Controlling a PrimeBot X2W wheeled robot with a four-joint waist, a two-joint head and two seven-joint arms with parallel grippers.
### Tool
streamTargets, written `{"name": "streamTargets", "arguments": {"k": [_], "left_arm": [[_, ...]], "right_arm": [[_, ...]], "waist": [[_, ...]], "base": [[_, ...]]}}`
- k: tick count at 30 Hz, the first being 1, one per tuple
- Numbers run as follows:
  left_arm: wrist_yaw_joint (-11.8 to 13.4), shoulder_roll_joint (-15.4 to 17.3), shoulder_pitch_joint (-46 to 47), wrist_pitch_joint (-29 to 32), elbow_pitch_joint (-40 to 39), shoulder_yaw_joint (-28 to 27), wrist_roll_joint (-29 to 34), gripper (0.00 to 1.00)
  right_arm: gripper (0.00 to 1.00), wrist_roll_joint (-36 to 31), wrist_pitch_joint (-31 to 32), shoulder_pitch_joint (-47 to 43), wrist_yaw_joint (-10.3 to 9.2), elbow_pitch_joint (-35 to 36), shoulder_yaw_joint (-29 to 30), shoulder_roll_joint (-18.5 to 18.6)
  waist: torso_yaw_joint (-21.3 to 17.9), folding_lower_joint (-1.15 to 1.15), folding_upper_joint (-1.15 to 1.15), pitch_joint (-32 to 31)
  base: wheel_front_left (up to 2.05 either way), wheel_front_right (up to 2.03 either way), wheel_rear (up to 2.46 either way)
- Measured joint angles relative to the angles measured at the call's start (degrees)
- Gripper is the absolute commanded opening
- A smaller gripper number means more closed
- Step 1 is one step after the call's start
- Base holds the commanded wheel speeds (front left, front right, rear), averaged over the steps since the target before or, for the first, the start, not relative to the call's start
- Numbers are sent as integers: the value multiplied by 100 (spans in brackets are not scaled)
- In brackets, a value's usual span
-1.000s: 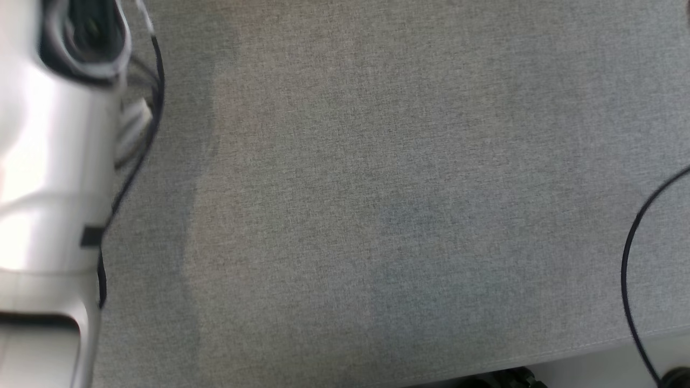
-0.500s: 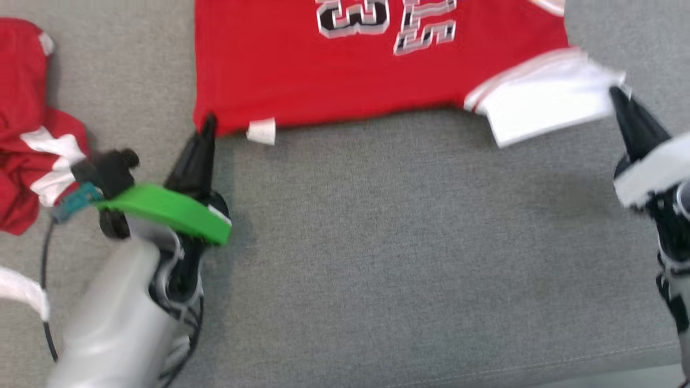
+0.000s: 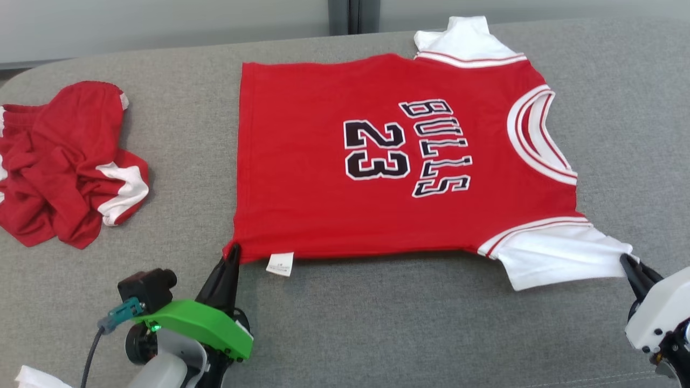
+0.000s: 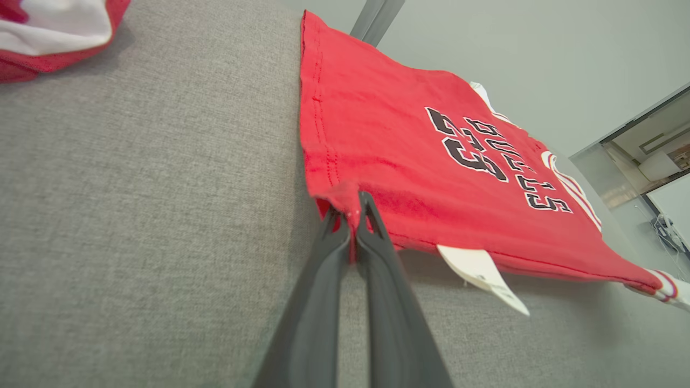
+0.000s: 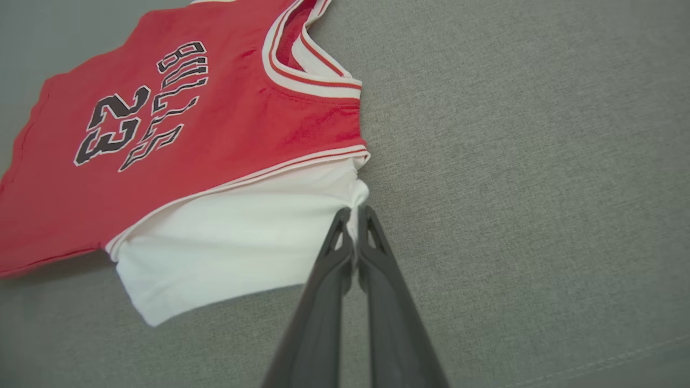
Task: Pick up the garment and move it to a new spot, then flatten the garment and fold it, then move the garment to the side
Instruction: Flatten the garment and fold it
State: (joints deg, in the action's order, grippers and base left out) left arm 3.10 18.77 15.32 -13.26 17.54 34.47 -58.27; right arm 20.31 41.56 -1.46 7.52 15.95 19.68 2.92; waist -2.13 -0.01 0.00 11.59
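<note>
The garment [image 3: 388, 156] is a red jersey with white sleeves, "BULLS 23" on it, lying flat and face up on the grey surface, neck to the right. My left gripper [image 3: 234, 249] is shut on its near left hem corner [image 4: 345, 195], beside a white label [image 3: 280, 264]. At the near right, my right gripper [image 3: 625, 258] is shut on the edge of the white sleeve [image 5: 353, 202]. Both wrist views show the cloth pinched between the dark fingers [image 4: 323, 269].
A crumpled red and white piece of clothing [image 3: 64, 167] lies at the left of the grey cushioned surface [image 3: 377, 323]. A pale wall with a dark post [image 3: 353, 16] runs behind. A bit of white cloth [image 3: 32, 377] shows at the lower left corner.
The head camera has swung upward, from bare grey fabric to the whole jersey. Both grippers stay shut on the jersey's near edge.
</note>
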Motion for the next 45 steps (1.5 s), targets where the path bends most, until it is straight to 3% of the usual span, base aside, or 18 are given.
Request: {"name": "streamTargets", "arguments": {"k": [9,14,26,34,45], "left_arm": [[517,331,-671,387,-545,132,-12,0],[704,478,-755,636,-738,269,97,0],[775,494,-302,982,-998,334,153,0],[878,298,471,1451,-637,396,161,0],[824,56,1038,1467,18,388,204,0]], "right_arm": [[0,59,1028,-671,0,137,245,-11],[0,76,1229,-814,1,192,375,-16],[0,-480,661,345,1,170,-365,-10],[0,-644,338,1536,0,-773,-836,243],[0,-699,-692,2461,-1,-1847,-1138,610]], "waist": [[102,0,0,-299],[148,0,0,-273],[171,0,0,-197],[212,0,0,-14],[288,0,0,251]], "base": [[0,0,0],[0,0,0],[0,0,0],[0,0,0],[0,0,0]]}}
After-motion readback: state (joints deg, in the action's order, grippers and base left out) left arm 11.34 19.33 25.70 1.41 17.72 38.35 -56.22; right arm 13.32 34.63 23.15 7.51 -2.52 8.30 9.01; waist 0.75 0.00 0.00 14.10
